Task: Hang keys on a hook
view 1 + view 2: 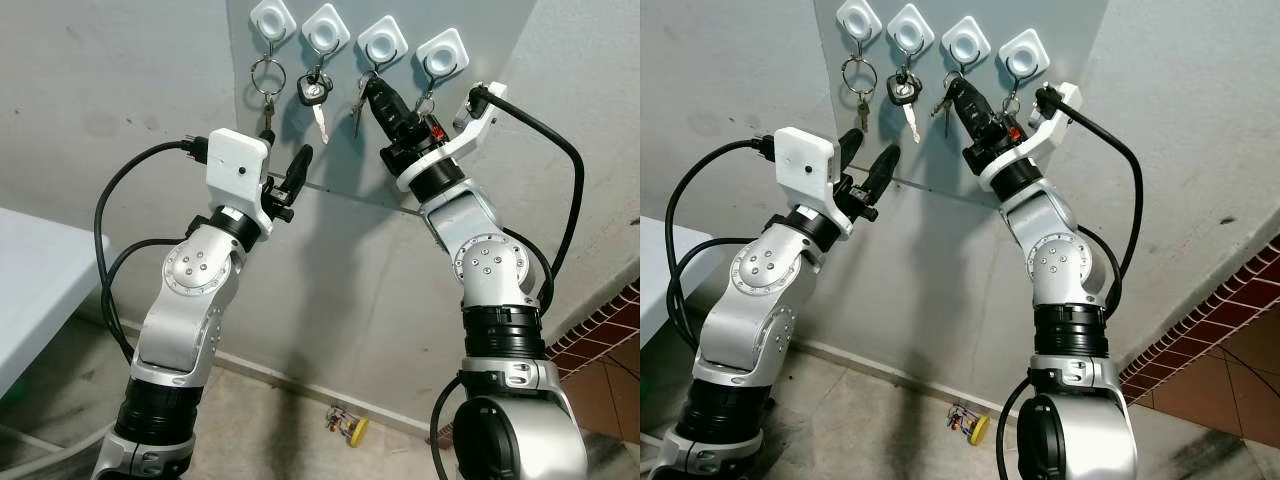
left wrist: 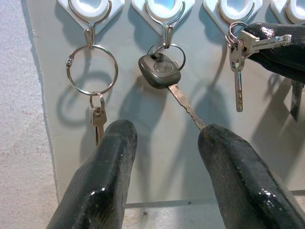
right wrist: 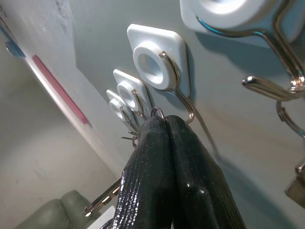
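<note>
The step in hand is the hanging itself: the right tool (image 1: 378,95) is raised to the grey panel (image 1: 470,25) on the wall and its two black fingers (image 3: 167,157) are clenched together on the ring of a small key set (image 2: 237,50), right at the third hook from the left (image 1: 381,47); in the right wrist view the ring sits at the fingertips, just under the wire curve of this hook, but I cannot tell if it is already over the wire or only touching it; in the left wrist view the keys (image 2: 238,90) hang down from the ring beside the black finger. The other hooks are occupied: on the far-left hook (image 1: 271,22) a large ring with a small key (image 2: 93,71), on the second hook (image 1: 326,30) a key with a black head (image 2: 159,70), and on the right-most hook (image 1: 441,53) one more small set, partly hidden by the arm. The left tool (image 1: 295,178) is released, fingers spread and grasping nothing, and hovers lower, near the panel below the two left hooks. I judge the task is close to its end; the next move calls for a small lift and a lowering so that the ring drops into the curve of the hook, then a slow release; if the fingers part too early, the keys may fall to the floor.
</note>
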You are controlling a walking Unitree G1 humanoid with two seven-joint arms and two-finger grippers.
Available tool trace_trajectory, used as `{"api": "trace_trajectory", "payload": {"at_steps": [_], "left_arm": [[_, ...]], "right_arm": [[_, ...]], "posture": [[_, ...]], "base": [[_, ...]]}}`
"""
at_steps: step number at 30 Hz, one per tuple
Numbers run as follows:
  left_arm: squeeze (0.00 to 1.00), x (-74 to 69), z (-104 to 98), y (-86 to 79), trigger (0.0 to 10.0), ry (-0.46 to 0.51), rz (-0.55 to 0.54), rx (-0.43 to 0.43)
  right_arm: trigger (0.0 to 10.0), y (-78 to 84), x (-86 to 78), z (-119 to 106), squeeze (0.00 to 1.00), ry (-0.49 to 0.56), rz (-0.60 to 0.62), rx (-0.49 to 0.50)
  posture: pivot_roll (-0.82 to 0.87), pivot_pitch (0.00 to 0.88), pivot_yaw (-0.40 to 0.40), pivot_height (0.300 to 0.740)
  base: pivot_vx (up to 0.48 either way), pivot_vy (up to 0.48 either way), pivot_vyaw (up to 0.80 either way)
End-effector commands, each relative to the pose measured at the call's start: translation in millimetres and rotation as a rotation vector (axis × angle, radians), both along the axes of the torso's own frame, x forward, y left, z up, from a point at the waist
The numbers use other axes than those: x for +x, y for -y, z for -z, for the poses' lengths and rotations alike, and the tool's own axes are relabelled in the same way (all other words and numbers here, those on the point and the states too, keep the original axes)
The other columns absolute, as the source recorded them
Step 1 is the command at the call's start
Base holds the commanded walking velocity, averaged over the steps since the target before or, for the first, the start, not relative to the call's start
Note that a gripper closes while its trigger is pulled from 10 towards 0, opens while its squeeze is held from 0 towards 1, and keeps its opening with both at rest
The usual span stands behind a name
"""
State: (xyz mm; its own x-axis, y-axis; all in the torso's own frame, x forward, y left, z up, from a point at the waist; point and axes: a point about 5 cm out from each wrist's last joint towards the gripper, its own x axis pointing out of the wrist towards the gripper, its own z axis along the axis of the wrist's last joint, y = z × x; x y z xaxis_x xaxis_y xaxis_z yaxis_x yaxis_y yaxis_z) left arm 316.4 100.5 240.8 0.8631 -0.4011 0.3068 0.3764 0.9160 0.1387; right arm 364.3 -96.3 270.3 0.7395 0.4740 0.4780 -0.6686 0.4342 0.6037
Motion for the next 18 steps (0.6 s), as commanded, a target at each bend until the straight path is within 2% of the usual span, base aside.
{"api": "trace_trajectory", "payload": {"at_steps": [1,5,8,18], "left_arm": [[0.00,-2.4,-7.3,2.5,10.0,0.026,0.015,0.009],[0.00,-2.5,-7.4,2.6,10.0,0.026,0.014,0.009],[0.00,-2.6,-7.1,2.6,10.0,0.025,0.013,0.010],[0.00,-2.5,-7.2,1.9,10.0,0.023,0.010,0.010]], "right_arm": [[10.0,13.0,2.0,-10.2,0.00,0.013,0.047,0.044],[10.0,14.4,-3.6,-13.9,0.00,0.095,0.030,0.052],[10.0,13.5,-7.8,-13.1,0.00,0.140,0.026,0.017],[10.0,9.7,-9.6,-8.4,0.00,0.120,-0.014,0.019]], "posture": [[0.04,0.085,-0.073,0.740],[0.04,0.088,-0.074,0.740],[0.04,0.089,-0.075,0.740],[0.04,0.094,-0.072,0.740]], "base": [[0.000,0.000,0.00],[0.000,0.000,0.00],[0.000,0.000,0.00],[0.000,0.000,0.00]]}}
